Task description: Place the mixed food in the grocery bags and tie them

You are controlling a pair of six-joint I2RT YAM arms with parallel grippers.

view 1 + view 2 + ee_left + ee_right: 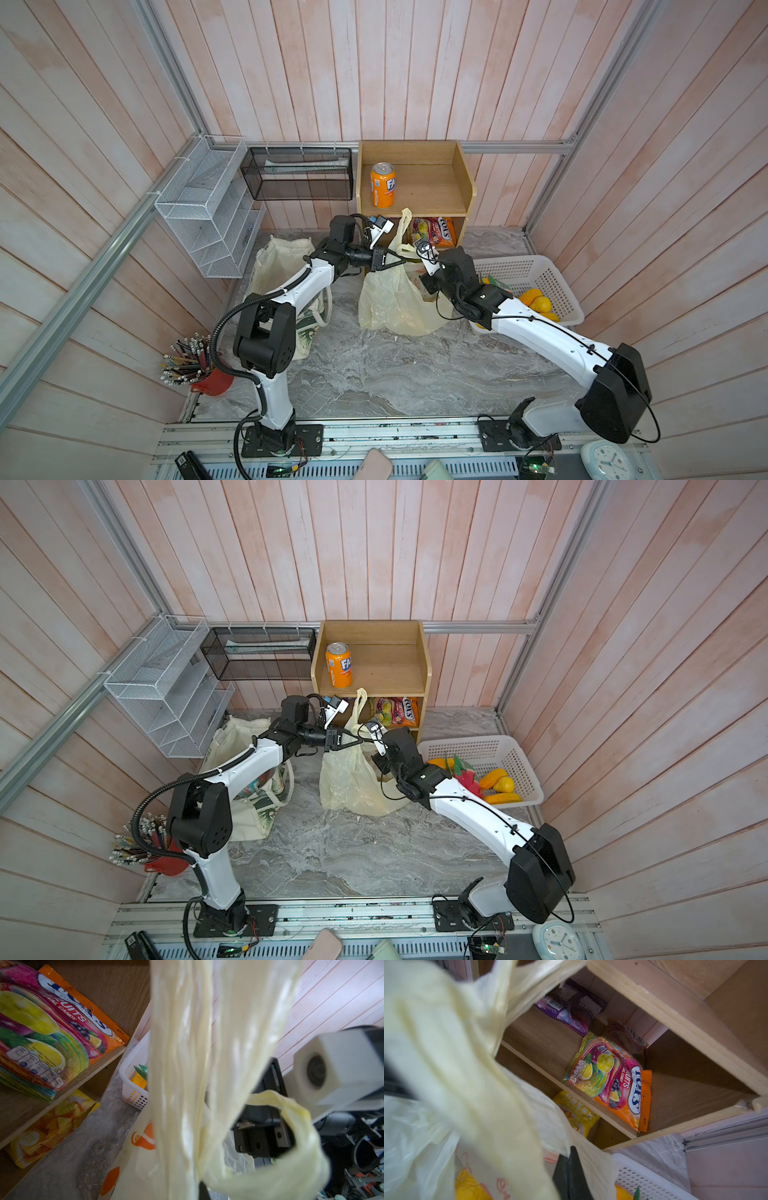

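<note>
The orange can (382,185) on top of the wooden shelf (428,187) shows big blue letters "FA"; the rest of the word turns out of sight; one board lower lies a bright candy packet (41,1032) that says "FRUITS" and "CANDY", and in the right wrist view its blue badge reads "FOX'S"; under it sits a yellow packet (576,1111) with Chinese writing; the plastic bag (388,303) is thin, pale yellow and see-through, with orange fruit printed on it; it stands crumpled on the grey surface (395,374) just in front of the shelf, between the two arms; one handle sticks straight up; the left fingers (395,262) are pressed together and pinch that handle low down; in the left wrist view the other handle makes a loop around the end of the right arm; the right fingers (570,1169) are closed too, with plastic draped over their tip, but nobody could tell if they pinch it; the tote (278,259) is cream cloth with green print; it slumps on the surface by the left wall, partly hidden under the left arm
</note>
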